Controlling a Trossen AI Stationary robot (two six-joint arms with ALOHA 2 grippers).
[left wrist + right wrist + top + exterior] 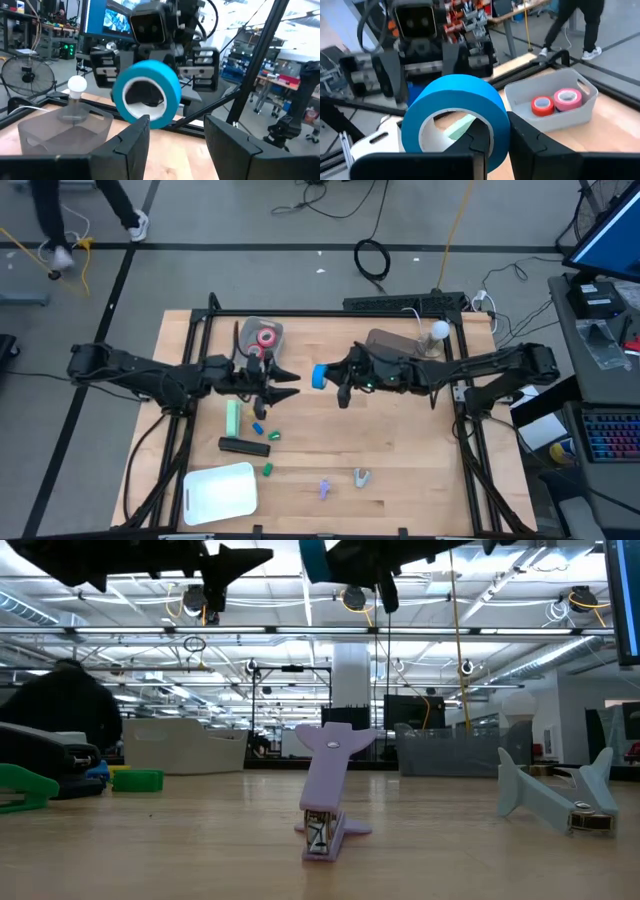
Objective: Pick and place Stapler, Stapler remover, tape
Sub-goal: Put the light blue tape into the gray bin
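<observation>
A blue tape roll (319, 376) is held in the air at the centre of the high view, clamped between the fingers of the right gripper (326, 377); in the right wrist view the roll (456, 119) is seen with one finger through its pale centre and the other outside its rim. In the left wrist view the same roll (146, 94) is seen just beyond the left gripper's fingers (131, 142), which are spread moderately apart and hold nothing. The left gripper (286, 379) is placed just left of the roll in the high view, its tips pointing toward it.

A grey bin (249, 332) sits in the upper left part of the table (400, 450), and a red roll (542, 104) and a pink roll (565, 97) lie inside it side by side. Lower in the high view, a black stapler (245, 445) lies left of centre, with a white tray (220, 491) below it. A purple staple remover (325, 487) and a grey staple remover (361, 476) are found near the bottom centre, apart from each other.
</observation>
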